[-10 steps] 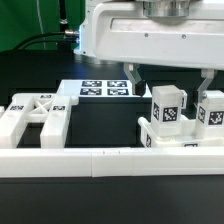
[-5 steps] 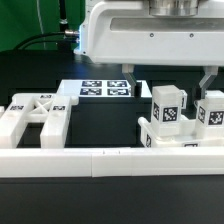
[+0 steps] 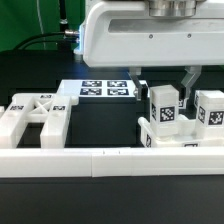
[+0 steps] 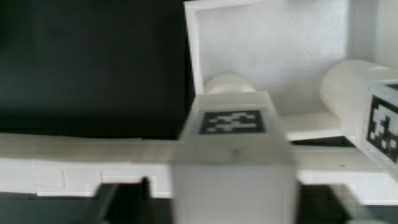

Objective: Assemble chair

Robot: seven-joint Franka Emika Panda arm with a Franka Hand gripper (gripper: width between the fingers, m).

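The gripper (image 3: 164, 86) hangs low over the exterior view's right half of the black table (image 3: 100, 128), directly above an upright tagged leg (image 3: 165, 108) of the chair. Its two fingers (image 3: 139, 78) stand one on each side of the leg's top, part-way closed, with the leg between them. The wrist view shows the same leg (image 4: 231, 140) centred under the tool, tag face up. From neither view can it be told whether the pads press on the leg or stand just off it, so the grip cannot be confirmed. A second tagged leg (image 3: 211, 110) stands upright just beside the first, toward the exterior view's right, outside the jaws. Both legs rise from a low white part (image 3: 148, 134) that sits against the long border rail (image 3: 100, 158). A cross-braced part (image 3: 35, 112) lies flat on the exterior view's left, well apart from the legs and also against the rail. The marker board (image 3: 105, 88) lies flat farther back, between the two groups.
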